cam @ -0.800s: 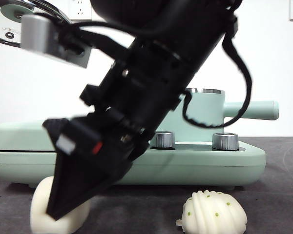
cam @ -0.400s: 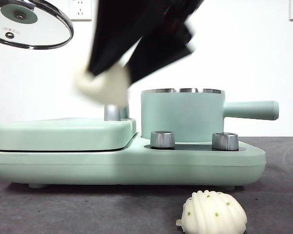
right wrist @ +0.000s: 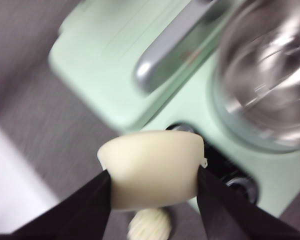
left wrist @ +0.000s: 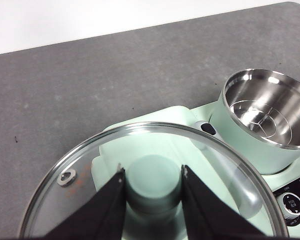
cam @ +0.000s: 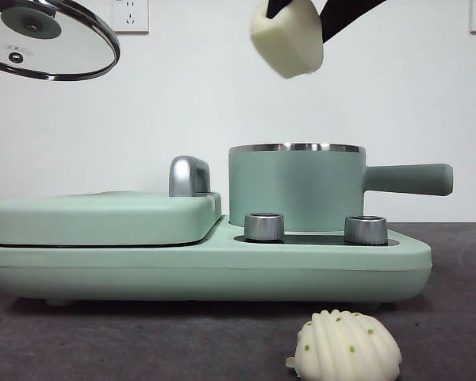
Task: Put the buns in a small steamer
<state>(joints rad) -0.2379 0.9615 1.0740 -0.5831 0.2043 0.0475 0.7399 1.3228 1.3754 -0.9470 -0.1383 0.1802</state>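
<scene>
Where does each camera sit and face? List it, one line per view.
Front: low at table height, facing the mint-green steamer pot; only black end effector tips show, holding the smooth cream bun.
Left wrist: above, looking down; left end effector grips the glass lid.
Right wrist: looking down; right end effector clamps the bun.
Shared: all show the pot.

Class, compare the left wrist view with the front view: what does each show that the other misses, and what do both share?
Only the left wrist view shows the left gripper clamped on the lid's green knob and the pot's bare steel inside.

Only the front view shows the smooth cream bun held high above the pot, and the ribbed green-specked bun on the table.

Both show the glass lid and the mint-green steamer pot.
</scene>
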